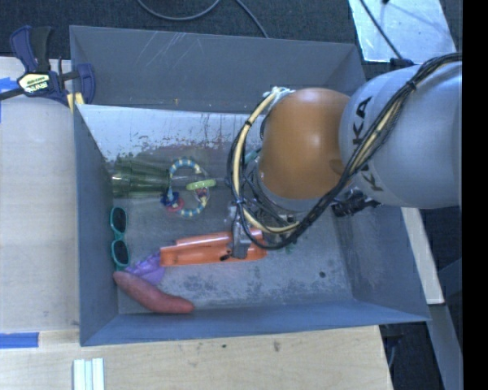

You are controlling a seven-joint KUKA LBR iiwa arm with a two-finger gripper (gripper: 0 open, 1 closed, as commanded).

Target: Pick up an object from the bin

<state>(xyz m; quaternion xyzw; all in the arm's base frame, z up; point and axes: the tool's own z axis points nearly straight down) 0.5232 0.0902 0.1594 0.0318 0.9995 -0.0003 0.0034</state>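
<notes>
My gripper hangs low in the middle of the bin, under the arm's orange dome. Its tip is at the right end of a long orange tool-like thing that lies flat, pointing left, on the bin floor. Whether it touches that thing is hidden by the wrist. Just up and left of the gripper lies a ring of coloured beads.
A dark green thing lies at the back left. Teal sunglasses rest along the left wall. A purple piece and a reddish sweet-potato shape lie at the front left. The arm covers much of the bin's right half.
</notes>
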